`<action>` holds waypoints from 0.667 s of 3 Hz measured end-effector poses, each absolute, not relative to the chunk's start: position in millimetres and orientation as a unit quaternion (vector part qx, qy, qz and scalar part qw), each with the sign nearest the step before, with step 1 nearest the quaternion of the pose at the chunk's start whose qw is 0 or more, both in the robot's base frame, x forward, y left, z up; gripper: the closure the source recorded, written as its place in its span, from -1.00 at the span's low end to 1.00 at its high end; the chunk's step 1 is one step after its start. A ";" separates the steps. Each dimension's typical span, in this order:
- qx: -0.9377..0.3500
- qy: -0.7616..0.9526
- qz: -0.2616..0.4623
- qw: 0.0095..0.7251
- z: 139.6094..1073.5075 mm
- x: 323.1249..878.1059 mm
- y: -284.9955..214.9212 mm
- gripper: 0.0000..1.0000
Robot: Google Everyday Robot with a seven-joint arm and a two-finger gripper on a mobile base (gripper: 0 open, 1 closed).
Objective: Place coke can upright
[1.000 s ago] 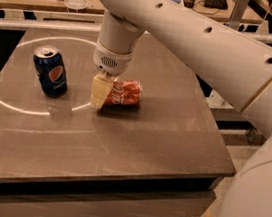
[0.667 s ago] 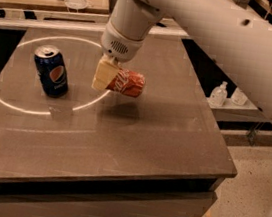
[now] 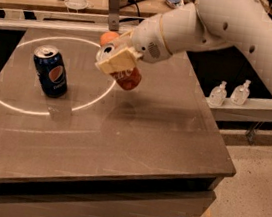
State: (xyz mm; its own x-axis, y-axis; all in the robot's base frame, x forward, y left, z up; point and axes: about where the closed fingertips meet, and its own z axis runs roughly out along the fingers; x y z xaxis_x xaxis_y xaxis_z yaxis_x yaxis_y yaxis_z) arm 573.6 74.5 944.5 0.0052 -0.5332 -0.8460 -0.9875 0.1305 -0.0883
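Note:
The red coke can (image 3: 128,78) hangs tilted above the middle of the grey table (image 3: 138,131), clear of its surface. My gripper (image 3: 116,62) is shut on it; a cream finger pad (image 3: 117,59) covers most of the can, and one silver end shows at the upper left. The arm reaches in from the upper right. The can's shadow lies on the table below it.
A dark blue Pepsi can (image 3: 51,71) stands upright at the table's left, inside a bright ring of light. An orange ball (image 3: 107,37) shows just behind the gripper. Two small clear bottles (image 3: 230,92) stand on a ledge to the right. A cluttered wooden desk lies behind.
The gripper has lifted the coke can off the table and turned it; it lay on its side on the surface before. The Pepsi can has not moved.

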 end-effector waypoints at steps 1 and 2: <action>-0.515 0.630 0.382 0.437 947.4 570.1 49.2 1.00; -0.448 0.611 0.463 0.460 941.8 567.3 28.2 0.93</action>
State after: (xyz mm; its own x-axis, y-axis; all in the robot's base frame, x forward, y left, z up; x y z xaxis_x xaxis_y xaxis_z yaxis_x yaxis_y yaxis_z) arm 567.3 28.2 941.8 -0.1760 -0.1219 -0.9768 -0.9733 0.1702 0.1542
